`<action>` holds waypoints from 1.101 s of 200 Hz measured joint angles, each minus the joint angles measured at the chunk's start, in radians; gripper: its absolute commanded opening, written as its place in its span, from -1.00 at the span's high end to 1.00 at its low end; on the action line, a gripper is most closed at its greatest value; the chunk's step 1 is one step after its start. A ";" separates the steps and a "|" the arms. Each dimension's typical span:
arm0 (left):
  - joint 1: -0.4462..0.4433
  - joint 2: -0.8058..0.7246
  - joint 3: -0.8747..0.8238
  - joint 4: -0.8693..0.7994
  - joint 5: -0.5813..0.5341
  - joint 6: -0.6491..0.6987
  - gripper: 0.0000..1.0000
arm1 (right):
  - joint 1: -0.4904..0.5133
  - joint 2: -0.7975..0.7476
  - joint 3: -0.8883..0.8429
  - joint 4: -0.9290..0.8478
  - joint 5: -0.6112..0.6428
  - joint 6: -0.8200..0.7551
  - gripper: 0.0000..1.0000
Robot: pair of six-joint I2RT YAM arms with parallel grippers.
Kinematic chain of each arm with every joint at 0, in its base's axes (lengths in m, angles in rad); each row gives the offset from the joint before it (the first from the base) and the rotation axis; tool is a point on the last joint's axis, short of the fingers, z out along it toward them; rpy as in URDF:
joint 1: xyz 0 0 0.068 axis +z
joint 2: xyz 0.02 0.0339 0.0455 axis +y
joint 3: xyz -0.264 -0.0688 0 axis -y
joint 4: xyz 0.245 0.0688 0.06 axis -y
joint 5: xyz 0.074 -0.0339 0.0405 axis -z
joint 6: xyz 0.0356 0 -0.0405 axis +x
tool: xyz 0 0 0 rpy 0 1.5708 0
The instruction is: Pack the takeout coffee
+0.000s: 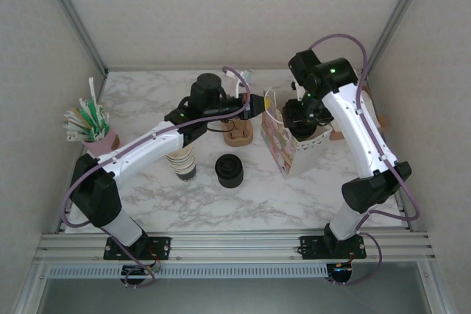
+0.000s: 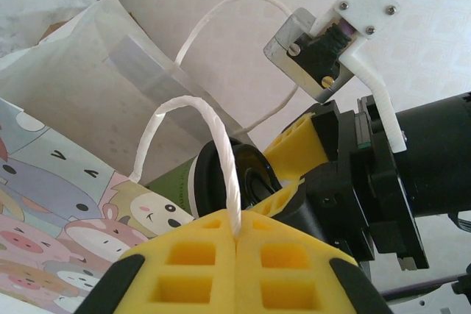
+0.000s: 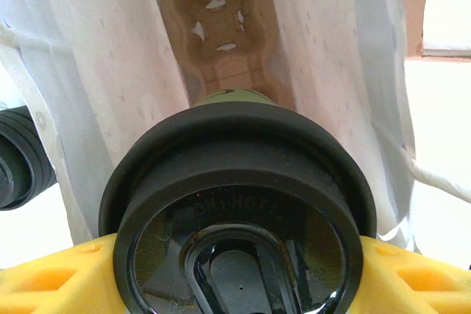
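Observation:
The takeout coffee (image 3: 239, 204), olive-green wall and black lid, hangs in the mouth of the paper bag (image 1: 294, 148), with my right gripper (image 1: 302, 114) shut on it. In the right wrist view yellow fingers (image 3: 419, 277) press the lid's sides, and a brown cardboard carrier (image 3: 221, 27) lies on the bag's floor below. My left gripper (image 2: 237, 234) is shut on the bag's white twisted handle (image 2: 221, 145), holding the bag's left side open. The left wrist view shows the coffee (image 2: 221, 182) just behind that handle. From above, my left gripper (image 1: 257, 106) sits at the bag's left rim.
A stack of black lids (image 1: 229, 170) and a cream stack of lidless cups (image 1: 182, 161) stand left of the bag. Another cardboard carrier (image 1: 239, 134) lies under my left arm. A pink pot of stirrers (image 1: 92, 129) stands at the far left edge.

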 measured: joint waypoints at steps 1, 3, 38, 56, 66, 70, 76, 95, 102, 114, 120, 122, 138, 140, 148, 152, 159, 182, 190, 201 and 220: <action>0.000 0.000 0.000 0.000 0.000 0.000 1.00 | 0.000 0.000 0.000 0.000 0.000 0.000 -0.38; 0.001 0.000 0.000 0.000 0.000 0.000 1.00 | 0.001 0.000 0.001 0.000 0.000 0.000 -0.38; 0.019 -0.009 0.000 -0.008 0.000 0.008 1.00 | 0.002 0.010 0.006 0.000 -0.001 0.000 -0.38; 0.033 -0.014 0.000 -0.011 0.001 0.014 1.00 | 0.004 0.015 0.006 0.000 -0.001 0.000 -0.38; 0.041 -0.016 0.000 -0.014 0.001 0.017 1.00 | 0.008 0.018 0.006 0.000 -0.001 0.000 -0.38; 0.044 -0.016 0.000 -0.015 0.002 0.018 1.00 | 0.009 0.018 0.006 0.000 -0.002 0.000 -0.38; 0.048 -0.016 0.000 -0.016 0.002 0.019 1.00 | 0.011 0.018 0.006 0.000 -0.004 0.000 -0.39; 0.059 -0.016 0.000 -0.017 0.009 0.023 1.00 | 0.019 0.018 0.007 0.000 -0.013 0.000 -0.39; 0.061 -0.016 0.000 -0.017 0.013 0.023 1.00 | 0.021 0.019 0.007 0.000 -0.016 0.000 -0.39; 0.063 -0.016 0.000 -0.017 0.025 0.023 0.99 | 0.021 0.023 0.007 0.000 -0.020 0.000 -0.39; 0.063 -0.016 -0.002 -0.016 0.028 0.023 0.99 | 0.021 0.026 0.007 0.000 -0.022 0.000 -0.40; 0.063 -0.016 -0.002 -0.016 0.028 0.023 0.99 | 0.021 0.028 0.007 0.000 -0.022 0.000 -0.40; 0.063 -0.016 -0.011 -0.013 0.035 0.023 0.99 | 0.021 0.050 0.012 0.000 -0.022 0.000 -0.40; 0.063 -0.016 -0.012 -0.013 0.035 0.023 0.99 | 0.021 0.053 0.013 0.000 -0.021 0.000 -0.40; 0.063 -0.016 -0.018 -0.013 0.036 0.023 0.99 | 0.021 0.065 0.014 0.000 -0.019 0.000 -0.40; 0.063 -0.016 -0.021 -0.014 0.036 0.023 0.99 | 0.021 0.071 0.014 0.000 -0.019 0.000 -0.40; 0.063 -0.016 -0.026 -0.014 0.038 0.023 0.99 | 0.021 0.080 0.014 0.000 -0.018 0.000 -0.40; 0.063 -0.016 -0.032 -0.016 0.039 0.023 0.99 | 0.020 0.106 0.014 0.000 -0.015 0.000 -0.40; 0.063 -0.016 -0.032 -0.015 0.039 0.026 0.99 | 0.020 0.113 0.014 0.000 -0.015 0.000 -0.40; 0.063 -0.016 -0.032 -0.014 0.039 0.026 0.99 | 0.019 0.119 0.014 0.000 -0.015 0.000 -0.40; 0.063 -0.016 -0.032 -0.015 0.039 0.026 0.99 | 0.015 0.121 0.015 0.000 -0.015 0.000 -0.40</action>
